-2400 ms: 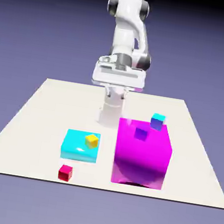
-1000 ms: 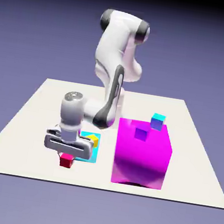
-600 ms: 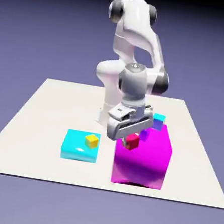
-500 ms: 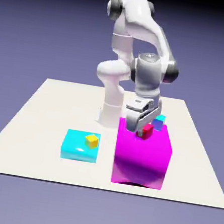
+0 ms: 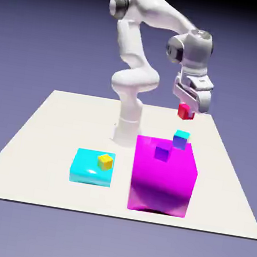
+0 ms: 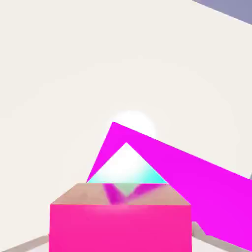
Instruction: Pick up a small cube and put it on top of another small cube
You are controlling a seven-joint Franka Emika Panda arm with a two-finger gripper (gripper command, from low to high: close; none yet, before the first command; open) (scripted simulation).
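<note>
My gripper is shut on the small red cube and holds it in the air. Straight below it, with a clear gap, is the other small cube, cyan on top with blue-violet sides. That cube rests at the far right corner of the big magenta block. In the hand view the red cube fills the bottom middle and hides my fingertips. Just beyond it shows the cyan top, with the magenta block around it.
A plain purple small cube sits on the magenta block's top, nearer the front. At the exterior view's left a yellow small cube lies on a flat cyan block. The arm's base stands behind them.
The gripper took the red cube from the table's front, carried it over the magenta block, then rose to the exterior view's right. It now hangs over the cyan-topped cube.
</note>
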